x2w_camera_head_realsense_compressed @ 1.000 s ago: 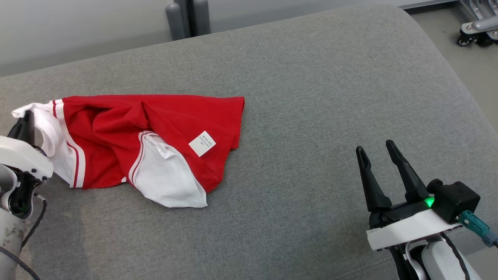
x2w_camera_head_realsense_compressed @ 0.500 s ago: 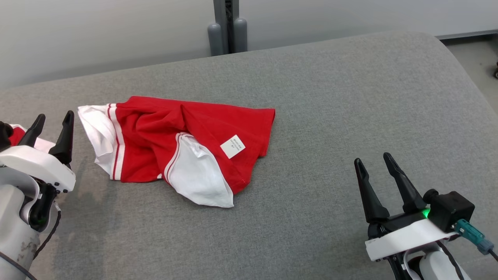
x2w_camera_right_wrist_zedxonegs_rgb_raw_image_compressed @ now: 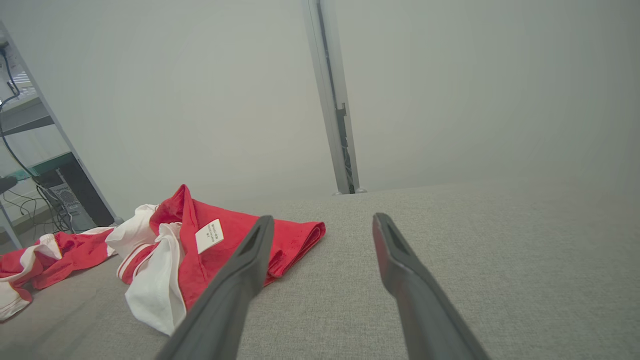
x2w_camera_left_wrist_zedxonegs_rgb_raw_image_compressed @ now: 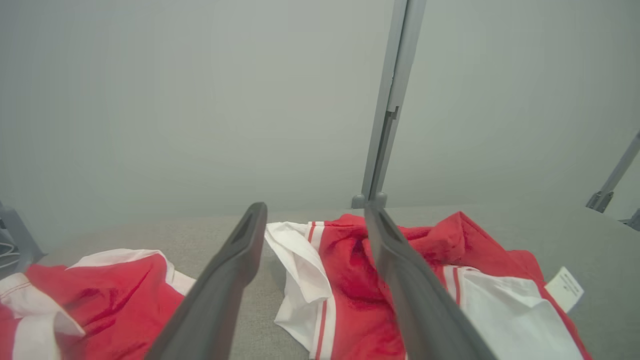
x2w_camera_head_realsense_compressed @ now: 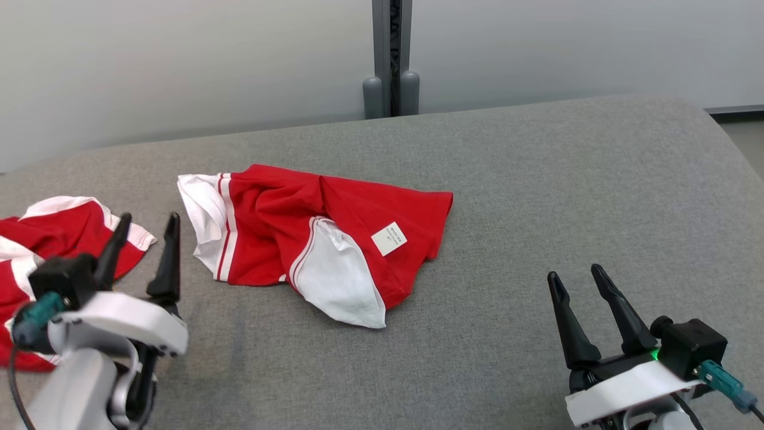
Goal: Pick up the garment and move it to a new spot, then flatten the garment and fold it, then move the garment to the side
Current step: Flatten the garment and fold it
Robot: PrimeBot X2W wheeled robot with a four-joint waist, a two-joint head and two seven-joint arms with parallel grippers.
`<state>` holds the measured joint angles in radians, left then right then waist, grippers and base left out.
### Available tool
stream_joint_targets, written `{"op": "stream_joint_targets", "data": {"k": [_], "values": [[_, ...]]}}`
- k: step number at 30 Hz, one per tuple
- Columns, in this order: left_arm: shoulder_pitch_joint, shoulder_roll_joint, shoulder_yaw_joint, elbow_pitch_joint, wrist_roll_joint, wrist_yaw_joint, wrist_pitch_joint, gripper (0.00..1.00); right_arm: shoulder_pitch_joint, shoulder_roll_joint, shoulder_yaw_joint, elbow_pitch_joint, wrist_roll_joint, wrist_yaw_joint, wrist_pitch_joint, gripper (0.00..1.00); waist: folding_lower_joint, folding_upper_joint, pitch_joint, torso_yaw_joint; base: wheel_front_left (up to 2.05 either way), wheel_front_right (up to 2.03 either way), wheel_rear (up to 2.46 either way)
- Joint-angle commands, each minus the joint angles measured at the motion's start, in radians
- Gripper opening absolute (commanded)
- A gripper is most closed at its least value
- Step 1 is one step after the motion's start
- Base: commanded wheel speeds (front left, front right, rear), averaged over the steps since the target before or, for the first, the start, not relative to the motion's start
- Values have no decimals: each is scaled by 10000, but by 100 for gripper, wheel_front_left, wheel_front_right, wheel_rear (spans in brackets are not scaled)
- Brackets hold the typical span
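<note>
The garment [x2w_camera_head_realsense_compressed: 322, 239] is lying crumpled on the cushion [x2w_camera_head_realsense_compressed: 537, 179], long axis running left to right, its white end just ahead-right of the left gripper [x2w_camera_head_realsense_compressed: 149, 216], which is standing spread and empty. The right gripper [x2w_camera_head_realsense_compressed: 574, 272], likewise spread and empty, is waiting farther off.

The left gripper [x2w_camera_head_realsense_compressed: 149, 216] and right gripper [x2w_camera_head_realsense_compressed: 574, 272] are each formed of two tapered black fingers [x2w_camera_head_realsense_compressed: 570, 325] on a white mount [x2w_camera_head_realsense_compressed: 621, 388]; a black camera block [x2w_camera_head_realsense_compressed: 689, 346] (teal-plugged cable [x2w_camera_head_realsense_compressed: 722, 377]) is fitted beside.

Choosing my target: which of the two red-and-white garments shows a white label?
The middle garment, its label facing up; the left-edge garment shows none.
</note>
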<state>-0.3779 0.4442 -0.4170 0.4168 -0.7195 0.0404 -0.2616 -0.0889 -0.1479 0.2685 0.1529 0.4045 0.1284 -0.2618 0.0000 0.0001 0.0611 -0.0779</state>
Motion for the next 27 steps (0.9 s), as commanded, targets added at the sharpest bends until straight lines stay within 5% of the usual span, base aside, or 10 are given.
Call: {"op": "stream_joint_targets", "data": {"k": [1,13,27], "values": [[688,-244,394,-687,462,240,-35,100,186,-108,-7,31,44,47,-54,100,0,-1,-144,62,0,0,0],[3086,-2162,2022,-2787,2623,474,-37,100,391,-265,-237,-166,-66,47,-56,100,0,-1,-244,173,0,0,0],[3799,-3635,3485,-2414,4360,-825,-36,100,624,-219,-411,-314,-188,47,-54,100,0,-1,-425,248,0,0,0]]}}
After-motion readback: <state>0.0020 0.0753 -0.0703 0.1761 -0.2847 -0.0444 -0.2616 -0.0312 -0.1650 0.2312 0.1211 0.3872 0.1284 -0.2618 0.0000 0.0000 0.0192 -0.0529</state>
